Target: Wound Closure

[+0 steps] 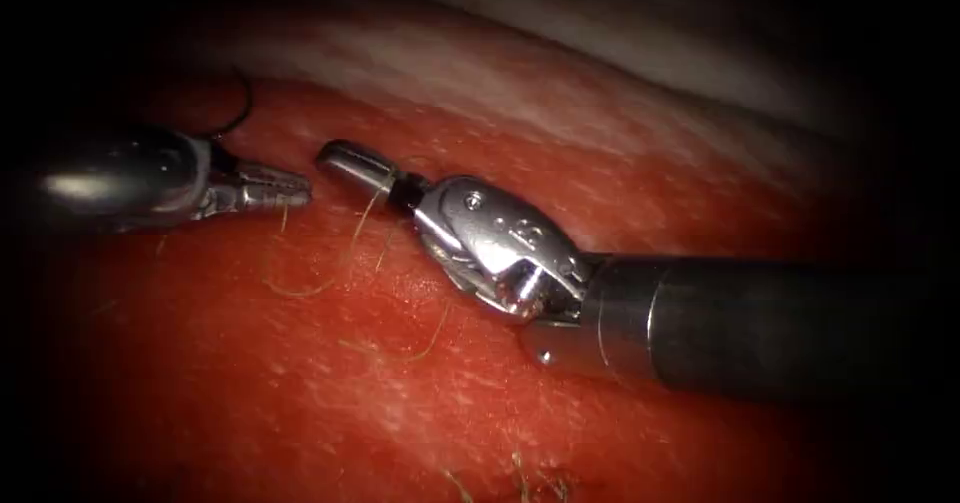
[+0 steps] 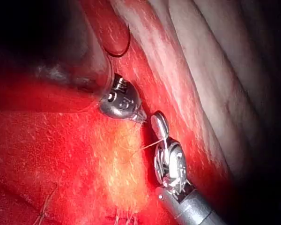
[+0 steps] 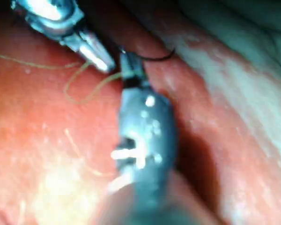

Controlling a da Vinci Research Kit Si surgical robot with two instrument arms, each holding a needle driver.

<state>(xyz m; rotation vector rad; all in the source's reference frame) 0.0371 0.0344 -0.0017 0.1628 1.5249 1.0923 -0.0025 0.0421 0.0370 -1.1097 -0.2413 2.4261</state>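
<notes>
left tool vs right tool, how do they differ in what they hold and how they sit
The left tool enters from the left with jaws shut, and what it grips is unclear; the right tool enters from the right with jaws shut on the thread. The needle curves up behind the left tool, away from the right tool. Both tips hover close together over the tissue.

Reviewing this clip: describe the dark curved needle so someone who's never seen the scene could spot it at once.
Start at the left tool, lying over the red tissue. At its wrist a thin dark arc rises and bends over: the needle. Whether it enters the tissue cannot be told. The pale thread near the right tool is tan and lies slack, while the needle is black and evenly curved.
</notes>
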